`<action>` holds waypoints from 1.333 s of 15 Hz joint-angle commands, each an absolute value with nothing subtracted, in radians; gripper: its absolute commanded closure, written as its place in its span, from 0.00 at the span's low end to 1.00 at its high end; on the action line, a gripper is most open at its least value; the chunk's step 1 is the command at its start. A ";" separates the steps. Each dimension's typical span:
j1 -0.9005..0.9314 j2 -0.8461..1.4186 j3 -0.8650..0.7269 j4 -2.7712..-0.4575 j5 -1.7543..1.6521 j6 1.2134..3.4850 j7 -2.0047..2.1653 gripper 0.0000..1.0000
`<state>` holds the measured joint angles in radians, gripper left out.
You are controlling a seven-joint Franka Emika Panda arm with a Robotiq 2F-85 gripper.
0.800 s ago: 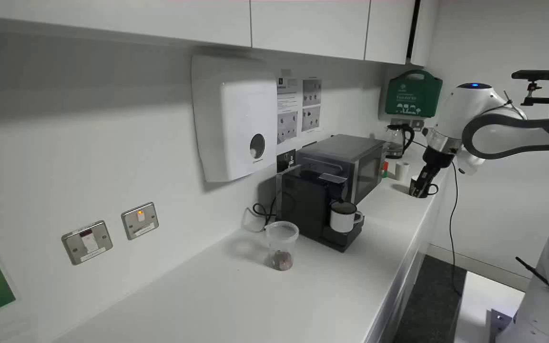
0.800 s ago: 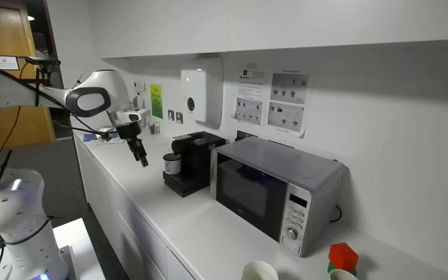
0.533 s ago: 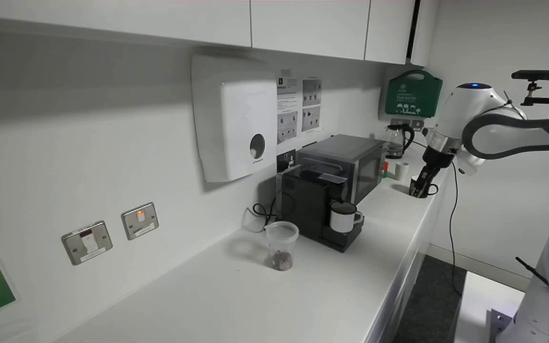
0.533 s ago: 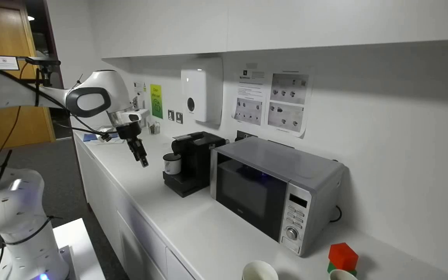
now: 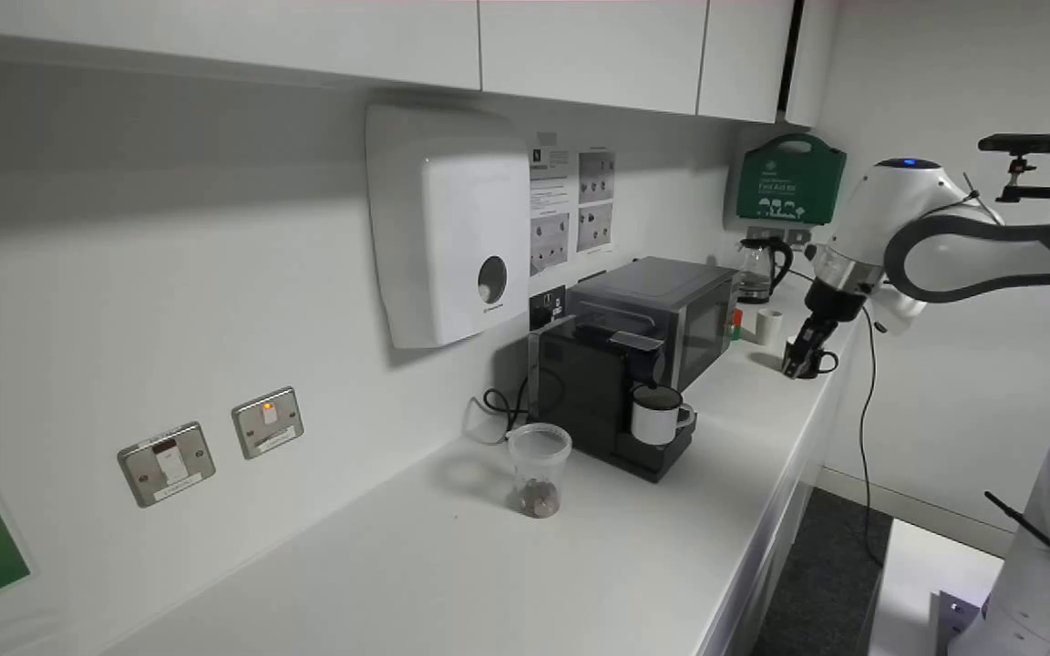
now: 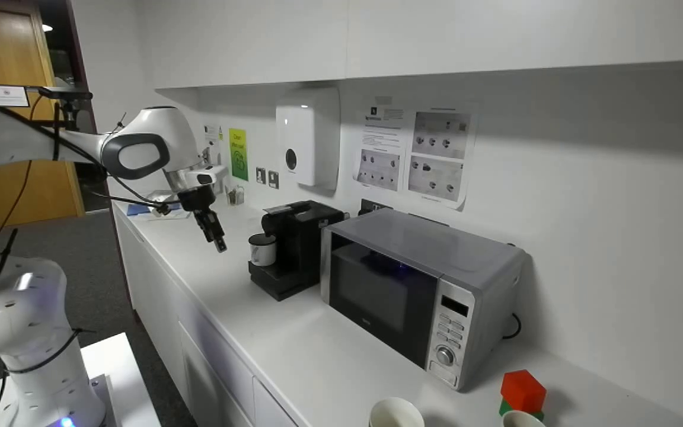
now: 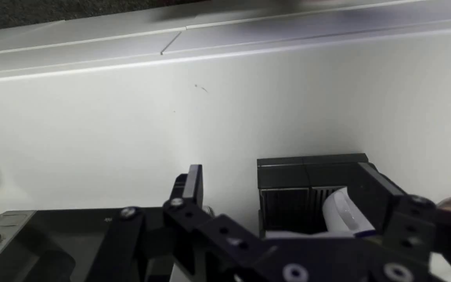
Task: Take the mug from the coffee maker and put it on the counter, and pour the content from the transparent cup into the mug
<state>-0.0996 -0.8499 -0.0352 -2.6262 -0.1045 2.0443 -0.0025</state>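
Your pincer (image 7: 280, 167) hangs empty, jaws apart, likely to straddle the mug (image 6: 262, 254) at its three o'clock in an exterior view, on the tray (image 6: 278, 283) of the coffee maker (image 6: 303, 243) as if for brewing; the clear cup (image 5: 540, 469) probably awaits pouring.

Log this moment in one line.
end effector: open, nothing held | mug: upright on coffee maker | transparent cup: upright on counter, contents inside | pour: not done
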 commanded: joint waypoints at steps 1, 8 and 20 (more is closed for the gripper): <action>-0.036 -0.810 -0.079 -2.610 -0.028 2.137 -0.038 0.00; 0.132 -0.647 -0.206 -2.571 0.151 2.239 -0.326 0.00; 0.192 -0.329 -0.358 -2.374 0.463 2.119 -0.952 0.00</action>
